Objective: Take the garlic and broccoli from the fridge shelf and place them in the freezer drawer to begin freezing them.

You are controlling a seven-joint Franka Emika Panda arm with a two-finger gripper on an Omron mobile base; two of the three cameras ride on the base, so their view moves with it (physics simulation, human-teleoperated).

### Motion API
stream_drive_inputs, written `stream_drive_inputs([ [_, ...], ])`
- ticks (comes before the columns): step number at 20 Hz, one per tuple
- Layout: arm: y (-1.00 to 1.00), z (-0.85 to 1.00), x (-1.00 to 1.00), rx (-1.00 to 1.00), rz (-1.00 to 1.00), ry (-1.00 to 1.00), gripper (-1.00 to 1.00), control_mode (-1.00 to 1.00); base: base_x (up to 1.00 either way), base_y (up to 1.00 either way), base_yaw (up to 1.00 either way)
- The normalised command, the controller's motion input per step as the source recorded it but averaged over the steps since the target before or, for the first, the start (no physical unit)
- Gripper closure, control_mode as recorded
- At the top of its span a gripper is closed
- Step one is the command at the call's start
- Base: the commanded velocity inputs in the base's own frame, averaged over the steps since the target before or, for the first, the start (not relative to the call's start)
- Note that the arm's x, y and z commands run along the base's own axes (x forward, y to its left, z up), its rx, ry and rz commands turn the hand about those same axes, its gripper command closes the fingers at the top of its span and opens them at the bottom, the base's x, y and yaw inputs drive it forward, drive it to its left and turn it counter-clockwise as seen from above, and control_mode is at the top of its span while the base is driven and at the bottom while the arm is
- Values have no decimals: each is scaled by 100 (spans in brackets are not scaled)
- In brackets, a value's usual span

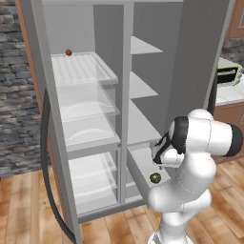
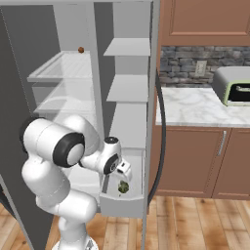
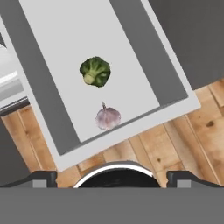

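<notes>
Garlic (image 3: pixel 107 118) and broccoli (image 3: pixel 95 71) lie apart on the freezer drawer (image 3: pixel 43 105) floor, centre frame in the hand view. End effector (image 3: pixel 112 178) spread wide, empty. Judgement: both deposited; lift straight clear without brushing either.

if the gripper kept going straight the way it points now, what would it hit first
Probably the garlic or the white floor of the freezer drawer beside it. The gripper looks down into the drawer with the garlic nearest its line and the broccoli further along; exact depth is unclear.
</notes>
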Motion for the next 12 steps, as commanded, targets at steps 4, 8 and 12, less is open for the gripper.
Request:
stream_drive_inputs([
  [4, 0, 36, -4, 0, -5, 0, -100, -100, 0, 0, 0],
  [8, 0, 28, -6, 0, -5, 0, -100, -100, 0, 0, 0],
  [12, 0, 26, -7, 0, -4, 0, -100, -100, 0, 0, 0],
])
